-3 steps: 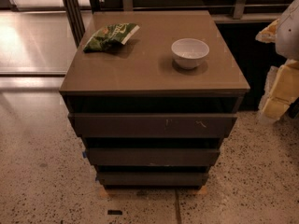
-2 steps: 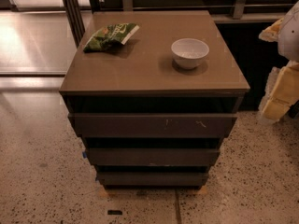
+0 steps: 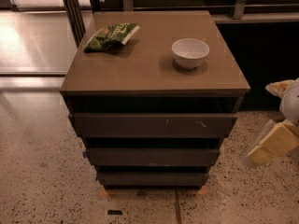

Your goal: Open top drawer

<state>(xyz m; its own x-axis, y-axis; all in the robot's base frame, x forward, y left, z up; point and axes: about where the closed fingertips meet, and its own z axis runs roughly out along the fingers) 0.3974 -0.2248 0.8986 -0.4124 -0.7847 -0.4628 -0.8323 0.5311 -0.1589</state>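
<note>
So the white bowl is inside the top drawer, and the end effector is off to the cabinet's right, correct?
No: the camera view shows the white bowl on the cabinet top, not inside the top drawer. The end effector is off to the cabinet's right, as you said.

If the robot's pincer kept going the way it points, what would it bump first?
The pincer, low at the right edge, points down and left. It would probably meet the speckled floor beside the cabinet's lower drawers, not the top drawer. Depth is hard to judge.
</note>
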